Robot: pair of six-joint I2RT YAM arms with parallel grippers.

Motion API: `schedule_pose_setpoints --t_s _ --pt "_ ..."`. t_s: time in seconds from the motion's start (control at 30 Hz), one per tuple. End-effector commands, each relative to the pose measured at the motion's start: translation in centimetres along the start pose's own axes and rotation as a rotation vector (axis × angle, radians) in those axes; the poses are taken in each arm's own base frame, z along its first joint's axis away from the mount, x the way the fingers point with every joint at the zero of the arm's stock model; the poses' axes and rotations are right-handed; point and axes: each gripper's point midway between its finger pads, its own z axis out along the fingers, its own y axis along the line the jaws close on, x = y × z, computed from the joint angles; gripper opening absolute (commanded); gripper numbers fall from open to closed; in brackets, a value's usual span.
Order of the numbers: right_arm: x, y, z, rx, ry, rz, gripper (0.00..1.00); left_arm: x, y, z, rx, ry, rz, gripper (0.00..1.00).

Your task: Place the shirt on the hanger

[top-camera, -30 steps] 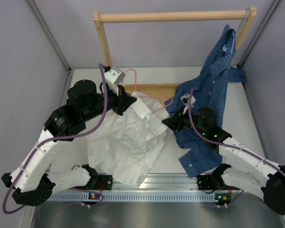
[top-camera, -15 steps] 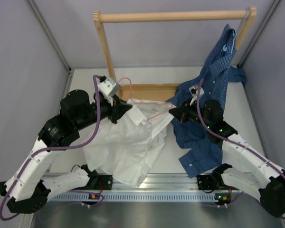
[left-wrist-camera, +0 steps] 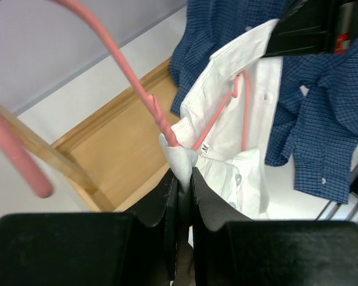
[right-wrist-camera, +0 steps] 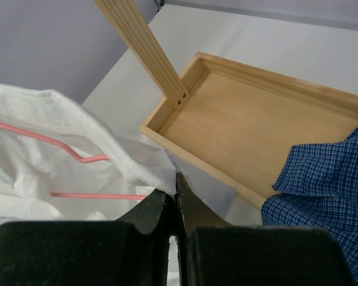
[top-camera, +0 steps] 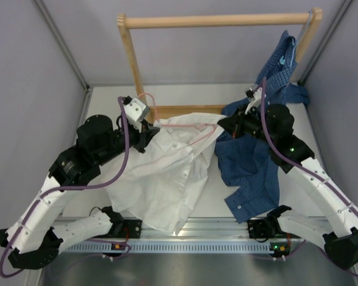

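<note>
Shirt (top-camera: 167,179) is lying spread across the worktop (top-camera: 197,94) from above, its top edge being stretched between both arms. Left wrist now: the left pincer (left-wrist-camera: 182,179) is clenching collar cloth right at the hanger (left-wrist-camera: 158,113) neck. Right wrist: the right pincer (right-wrist-camera: 176,182) is gripping the shirt's edge. They're working a shoulder on, I'd say; next comes drawing that cloth over the wire's end.

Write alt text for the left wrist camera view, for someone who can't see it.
The left gripper, shut, pinches a fold of the white shirt below the twisted neck of the pink hanger, whose hook arcs up left. Behind lie the wooden rack base and a blue checked shirt.
</note>
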Motion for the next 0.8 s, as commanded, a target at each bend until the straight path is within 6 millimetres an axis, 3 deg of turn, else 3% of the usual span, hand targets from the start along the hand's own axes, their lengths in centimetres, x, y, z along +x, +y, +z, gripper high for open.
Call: schedule_pose_setpoints --t_s 0.0,0.17,0.3,0.37,0.6,0.63,0.7,0.73,0.77 --pt "-3.3 1.0 -1.5 -0.016 -0.043 -0.077 0.00 -2.0 2.1 0.6 -0.119 -0.042 0.005 0.00" --pt "-4.5 4.6 -3.2 -0.175 -0.061 -0.116 0.00 -3.7 4.2 2.0 -0.242 -0.043 -0.038 0.00" --pt "-4.6 7.8 -4.7 -0.319 -0.072 -0.119 0.00 -6.6 4.2 2.8 -0.245 -0.091 -0.086 0.00" --pt "-4.6 8.7 -5.2 -0.355 -0.087 -0.120 0.00 -7.1 3.6 3.4 -0.210 -0.092 -0.088 0.00" --pt "-3.0 8.3 -4.1 -0.346 -0.081 -0.075 0.00 -8.0 -0.6 5.1 0.025 -0.099 -0.117 0.00" --pt "-3.4 8.9 -4.0 -0.376 -0.104 -0.072 0.00 -7.8 -1.2 5.3 0.057 -0.101 -0.124 0.00" --pt "-2.4 10.0 -3.3 -0.436 -0.076 -0.031 0.00 -8.8 -1.7 5.4 0.086 -0.165 -0.135 0.00" --pt "-2.4 11.6 -3.3 -0.489 -0.092 -0.043 0.00 -9.1 -1.8 5.3 0.098 -0.192 -0.135 0.00" --pt "-1.9 11.6 -2.5 -0.469 -0.086 -0.050 0.00 -8.4 -1.8 5.2 0.095 -0.207 -0.138 0.00"
